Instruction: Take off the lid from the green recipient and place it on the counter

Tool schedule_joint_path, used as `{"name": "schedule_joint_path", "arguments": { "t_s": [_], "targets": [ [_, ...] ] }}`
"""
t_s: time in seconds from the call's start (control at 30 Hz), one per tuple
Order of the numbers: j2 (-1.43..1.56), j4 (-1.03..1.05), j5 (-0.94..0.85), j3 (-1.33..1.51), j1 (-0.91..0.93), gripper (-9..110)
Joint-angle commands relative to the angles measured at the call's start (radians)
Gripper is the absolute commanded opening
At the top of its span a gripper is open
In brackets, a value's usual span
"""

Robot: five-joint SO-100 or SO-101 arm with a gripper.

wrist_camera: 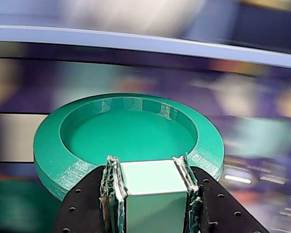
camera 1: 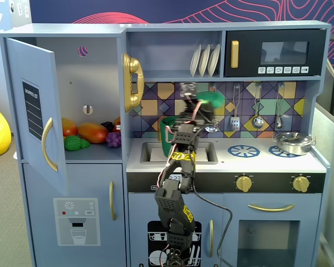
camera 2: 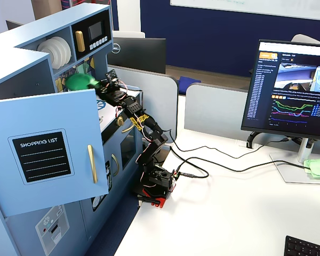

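My gripper [wrist_camera: 150, 167] is shut on the light green knob [wrist_camera: 150, 194] of the dark-green lid [wrist_camera: 126, 136] and holds the lid up in the air, tilted. In a fixed view the lid [camera 1: 215, 99] hangs above the counter [camera 1: 267, 162], up and to the right of the green recipient [camera 1: 168, 136]. The recipient stands open in the sink [camera 1: 209, 154], partly hidden behind my arm. The gripper [camera 1: 203, 105] is blurred there. From the side, in the other fixed view, the lid [camera 2: 79, 81] shows inside the kitchen at my gripper [camera 2: 98, 85].
A steel pan [camera 1: 292, 143] sits on the right blue burner ring; another ring [camera 1: 244, 150] is bare. Utensils [camera 1: 258, 108] hang on the back wall. The fridge door [camera 1: 39, 111] stands open with toy food [camera 1: 92, 132] inside. A shelf with plates [camera 1: 205, 60] is above.
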Motion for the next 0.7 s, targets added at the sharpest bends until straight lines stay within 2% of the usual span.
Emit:
{"name": "schedule_joint_path", "arguments": {
  "t_s": [0.0, 0.33, 0.67],
  "targets": [
    [-0.011, -0.057, 0.023, -0.018, 0.112, 0],
    [-0.236, -0.385, 0.015, 0.192, 0.189, 0],
    [-0.357, -0.514, 0.005, 0.316, 0.195, 0]
  ]
}}
